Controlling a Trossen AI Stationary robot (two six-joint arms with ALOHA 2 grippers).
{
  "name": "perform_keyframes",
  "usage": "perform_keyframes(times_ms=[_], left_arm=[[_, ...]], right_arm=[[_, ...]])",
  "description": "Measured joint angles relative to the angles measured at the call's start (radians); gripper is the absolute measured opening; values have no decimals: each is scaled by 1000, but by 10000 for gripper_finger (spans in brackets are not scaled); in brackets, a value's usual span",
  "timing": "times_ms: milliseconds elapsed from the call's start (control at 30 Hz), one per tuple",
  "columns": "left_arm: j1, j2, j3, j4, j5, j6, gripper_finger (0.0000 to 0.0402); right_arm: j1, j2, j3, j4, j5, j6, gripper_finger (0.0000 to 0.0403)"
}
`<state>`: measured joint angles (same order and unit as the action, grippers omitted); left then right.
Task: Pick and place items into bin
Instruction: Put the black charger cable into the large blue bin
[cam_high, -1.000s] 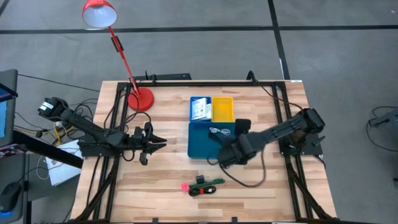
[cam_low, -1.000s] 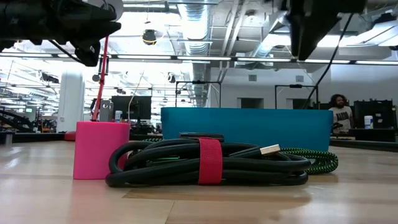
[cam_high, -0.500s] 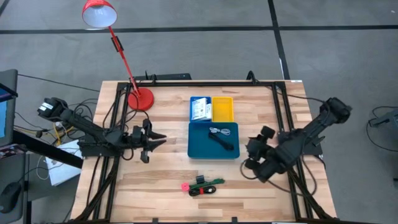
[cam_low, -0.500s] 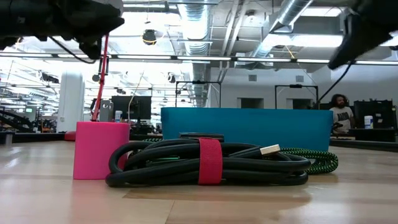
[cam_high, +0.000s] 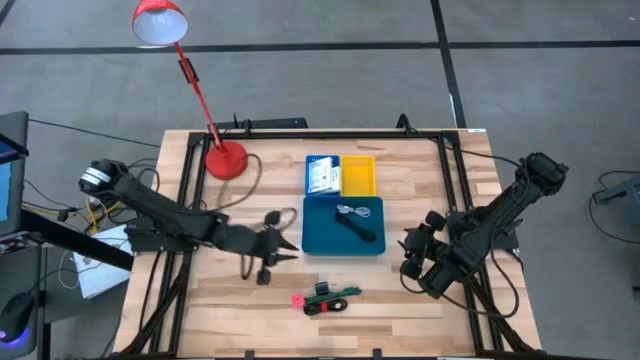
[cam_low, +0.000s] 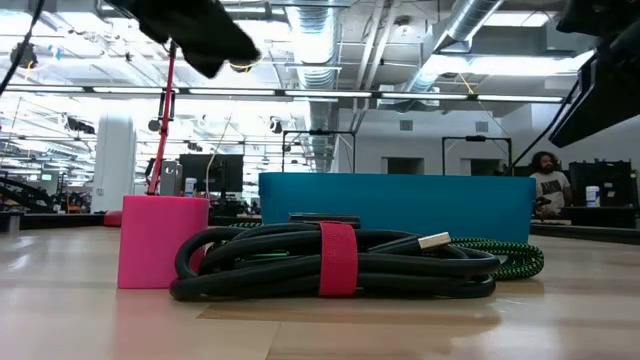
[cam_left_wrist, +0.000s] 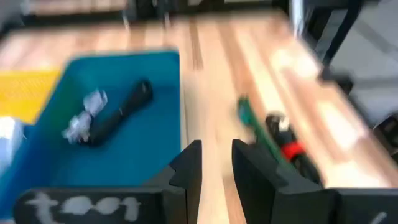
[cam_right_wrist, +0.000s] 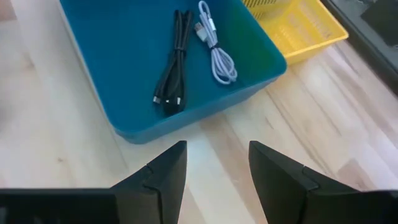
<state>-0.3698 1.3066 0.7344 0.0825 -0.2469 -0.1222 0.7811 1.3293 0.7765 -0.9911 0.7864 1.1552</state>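
The bin is a large teal tray (cam_high: 343, 225) holding a black cable (cam_right_wrist: 171, 74) and a white cable (cam_right_wrist: 214, 50). Behind it stand a small blue tray (cam_high: 320, 175) with a white packet and a yellow tray (cam_high: 358, 175). Near the front edge lie a pink block (cam_high: 298, 300), a small black piece (cam_high: 321, 288) and a strapped cable bundle (cam_high: 332, 300) with a green-and-black part. My left gripper (cam_high: 285, 250) hovers open just left of the teal tray, above the table. My right gripper (cam_high: 410, 262) hangs open to the right of that tray.
A red desk lamp has its base (cam_high: 225, 158) at the far left of the table. Black frame rails (cam_high: 190, 200) run along both sides. Bare wood lies between the teal tray and the loose items at the front.
My left gripper has swung toward the table's right and near edge, coming close to the teal tray's left side and sinking a little. My right gripper has drawn back from over the teal tray toward the right edge, sinking and rolling; the black cable now shows uncovered in the tray.
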Motion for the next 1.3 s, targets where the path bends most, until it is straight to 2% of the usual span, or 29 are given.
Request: perform_keyframes(times_ms=[100, 200, 467, 900, 1300], left_arm=[[0, 116, 91, -125, 2, -31, 77], [-1, 210, 155, -171, 21, -59, 80], [-5, 363, 310, -191, 246, -118, 99], [-67, 547, 546, -310, 236, -224, 117], [-108, 736, 721, -392, 271, -355, 119]], right_arm=[[-1, 0, 0, 35, 1, -1, 166], [0, 0, 0, 52, 22, -1, 165], [4, 0, 0, 48, 29, -4, 164], [87, 0, 0, 31, 23, -11, 168], [166, 0, 0, 36, 23, -11, 169]])
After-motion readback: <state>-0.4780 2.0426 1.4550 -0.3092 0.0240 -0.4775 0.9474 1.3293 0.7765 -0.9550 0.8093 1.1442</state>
